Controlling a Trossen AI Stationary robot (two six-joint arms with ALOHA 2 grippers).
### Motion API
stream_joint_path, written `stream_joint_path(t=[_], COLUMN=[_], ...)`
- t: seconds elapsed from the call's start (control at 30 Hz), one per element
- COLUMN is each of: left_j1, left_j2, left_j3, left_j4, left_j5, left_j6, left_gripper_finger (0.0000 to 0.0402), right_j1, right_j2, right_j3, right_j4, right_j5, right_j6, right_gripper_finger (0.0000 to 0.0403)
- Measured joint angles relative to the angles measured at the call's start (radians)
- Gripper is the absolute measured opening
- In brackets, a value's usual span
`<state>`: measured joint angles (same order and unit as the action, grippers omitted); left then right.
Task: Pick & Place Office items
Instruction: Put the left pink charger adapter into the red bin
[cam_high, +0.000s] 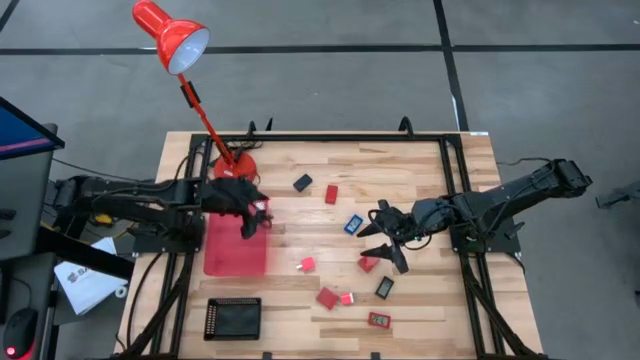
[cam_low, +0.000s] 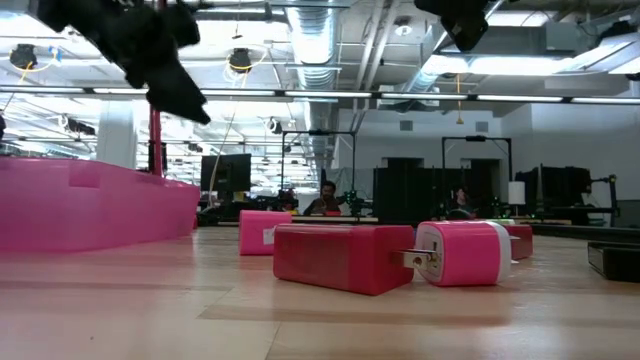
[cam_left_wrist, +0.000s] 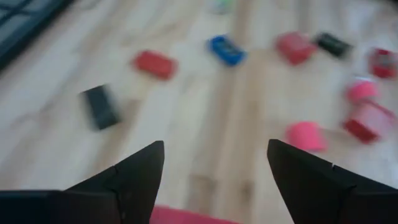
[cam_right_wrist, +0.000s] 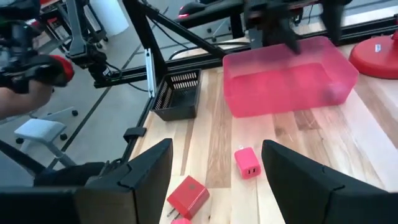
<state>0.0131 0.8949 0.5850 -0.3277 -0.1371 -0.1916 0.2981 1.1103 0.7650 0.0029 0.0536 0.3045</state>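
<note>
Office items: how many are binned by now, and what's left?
One shows inside the red tray. The open left gripper hangs over its edge holding nothing visible; the right gripper, also open, hovers among the office items. Roughly ten pieces remain scattered on the table.

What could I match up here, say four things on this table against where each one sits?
Things:
1. red tray
2. black tray
3. desk lamp
4. blue piece

Places:
A. middle of the table, near the right gripper
B. under the left gripper
C. base at the table's far left corner, shade leaning out beyond the table
D. near left corner of the table

Pairs: 1-B, 2-D, 3-C, 4-A
</note>
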Motion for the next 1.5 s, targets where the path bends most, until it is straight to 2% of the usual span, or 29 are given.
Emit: stream_joint_path(t=[0.23,0.33,0.47,0.57,0.67,0.73,0.8,1.13,1.5], left_j1=[-0.258,-0.347,-0.409,-0.422,-0.412,-0.406,-0.393,-0.367,-0.366], left_j2=[0.181,0.3,0.463,0.572,0.663,0.709,0.739,0.768,0.886], left_j3=[0.018,0.075,0.187,0.274,0.345,0.366,0.37,0.369,0.367], left_j4=[0.231,0.257,0.223,0.158,0.079,0.088,0.122,0.157,0.179], left_j5=[-0.007,-0.086,-0.257,-0.333,-0.346,-0.322,-0.253,-0.193,-0.173], left_j6=[-0.057,-0.052,-0.024,0.002,0.0,-0.013,-0.038,-0.183,-0.212], left_gripper_finger=[0.0254,0.0258,0.0274,0.0289,0.0304,0.031,0.0312,0.0306,0.0305], right_j1=[-0.005,-0.006,-0.006,-0.003,0.01,0.024,0.04,0.108,0.168], right_j2=[0.0,-0.005,-0.013,-0.013,-0.013,-0.012,-0.012,-0.013,-0.013], right_j3=[0.0,0.0,0.0,0.0,0.0,0.0,0.0,0.0,0.0], right_j4=[-0.007,-0.008,-0.005,-0.002,-0.002,-0.004,-0.003,-0.011,0.003], right_j5=[0.003,0.004,0.005,0.005,0.007,0.007,0.015,0.062,0.132], right_j6=[0.019,0.021,0.021,0.021,0.024,0.029,0.035,0.045,0.047], right_gripper_finger=[0.024,0.024,0.024,0.024,0.024,0.024,0.024,0.024,0.024])
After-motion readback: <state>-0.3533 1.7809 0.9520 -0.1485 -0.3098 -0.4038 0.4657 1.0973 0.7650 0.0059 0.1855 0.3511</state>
